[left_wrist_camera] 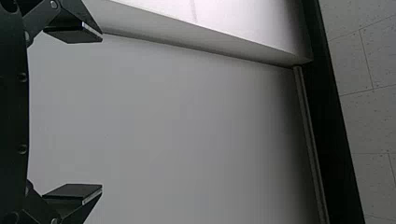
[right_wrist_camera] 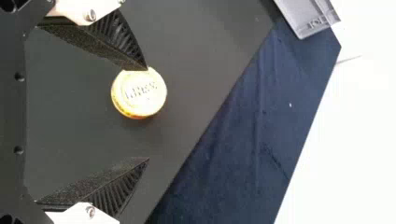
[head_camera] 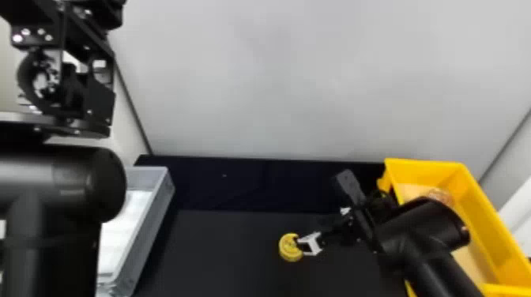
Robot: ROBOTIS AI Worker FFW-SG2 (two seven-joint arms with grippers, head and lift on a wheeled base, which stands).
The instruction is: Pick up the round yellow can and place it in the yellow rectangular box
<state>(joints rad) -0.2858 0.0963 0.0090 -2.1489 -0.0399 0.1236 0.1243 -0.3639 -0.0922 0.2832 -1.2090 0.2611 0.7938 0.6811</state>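
Right gripper (head_camera: 307, 234) spread over the can (head_camera: 290, 248), which it does not grip.
In the right wrist view, its black fingers (right_wrist_camera: 100, 44) stand wide apart; one tip overlaps the can's edge, though I cannot tell whether they touch, and the other is clear of it. The can sits flat on the black mat (head_camera: 221, 256), outside the yellow box (head_camera: 426, 165), which stands to the right, partly hidden by the right arm (head_camera: 422, 229). A round reddish item (head_camera: 440, 194) shows inside it. A dark blue cloth (head_camera: 241, 185) lies beyond the mat. The gray bin (head_camera: 152, 215) is on the left, beside the raised left arm (head_camera: 67, 181).
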